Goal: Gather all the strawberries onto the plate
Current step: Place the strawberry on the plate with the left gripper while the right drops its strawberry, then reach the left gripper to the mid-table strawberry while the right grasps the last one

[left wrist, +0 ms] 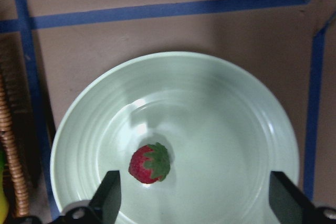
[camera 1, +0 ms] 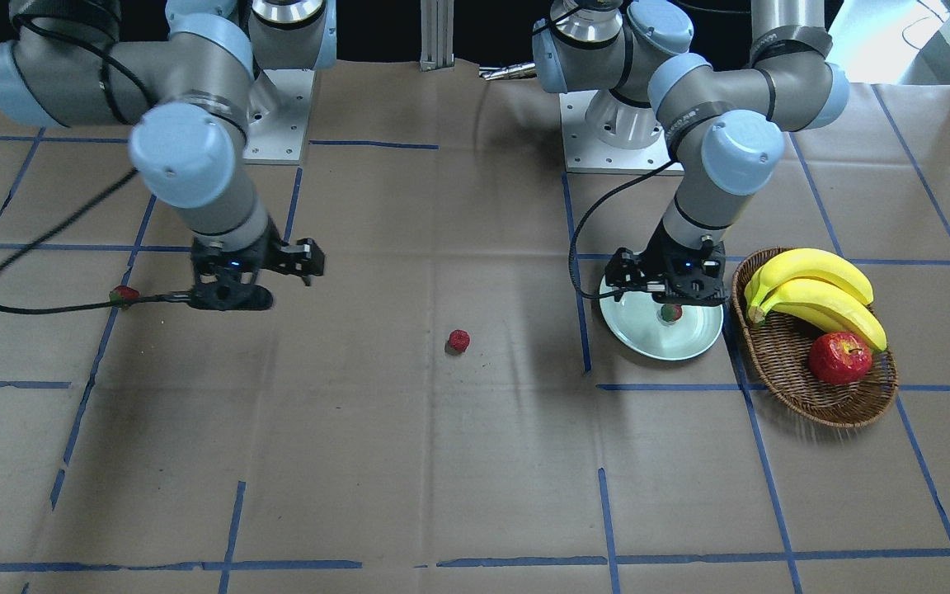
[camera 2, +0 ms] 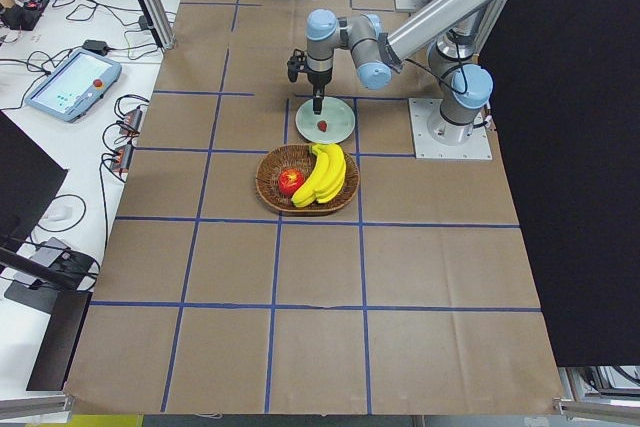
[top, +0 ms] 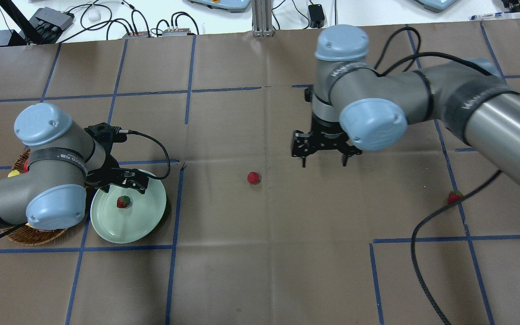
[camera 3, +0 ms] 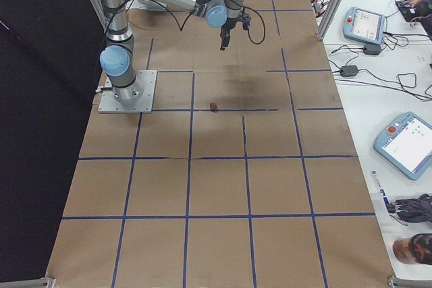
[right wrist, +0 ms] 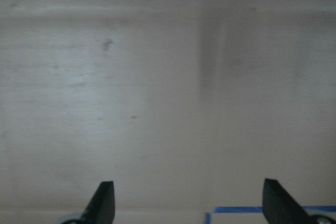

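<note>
Across the desk (camera 1: 458, 462), the front view puts the plate (camera 1: 693, 342) at 3 o'clock of the desk's middle, one strawberry (camera 1: 671, 312) lying in it, a basket (camera 1: 788, 388) of bananas (camera 1: 821, 289) and an apple (camera 1: 839, 358) just beside. A second strawberry (camera 1: 459, 340) lies mid-desk; a third strawberry (camera 1: 123, 294) at 9 o'clock lies beneath a black cable (camera 1: 54, 311). Overhead, the right gripper (top: 324, 164) hangs at 2 o'clock of the second strawberry, fingers apart. From the left wrist, the left gripper (left wrist: 197, 200) is spread wide above the plate, the strawberry at 9 o'clock of its centre, free of both fingers.
</note>
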`<state>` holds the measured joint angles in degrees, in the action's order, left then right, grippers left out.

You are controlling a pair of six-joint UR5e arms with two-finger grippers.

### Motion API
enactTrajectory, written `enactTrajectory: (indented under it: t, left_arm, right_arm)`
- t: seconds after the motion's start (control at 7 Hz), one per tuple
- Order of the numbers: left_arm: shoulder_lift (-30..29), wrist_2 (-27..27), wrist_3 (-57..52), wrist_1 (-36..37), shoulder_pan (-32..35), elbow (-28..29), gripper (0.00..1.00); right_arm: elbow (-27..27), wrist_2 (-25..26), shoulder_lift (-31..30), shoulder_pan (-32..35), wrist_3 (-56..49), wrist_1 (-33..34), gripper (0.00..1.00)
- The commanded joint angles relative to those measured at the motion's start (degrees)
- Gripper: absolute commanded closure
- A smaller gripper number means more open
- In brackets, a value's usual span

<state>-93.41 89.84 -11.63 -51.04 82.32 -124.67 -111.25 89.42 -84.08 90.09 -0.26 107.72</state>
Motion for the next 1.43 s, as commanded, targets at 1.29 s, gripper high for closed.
enactTrajectory:
  t: [1.29]
  left_arm:
    - [-23.13, -9.77, 24.64, -2.48, 24.38, 20.43, 0.06]
  right_arm:
    - [-12.33, 4.62, 5.93, -28.56, -33.23, 22.35, 0.00]
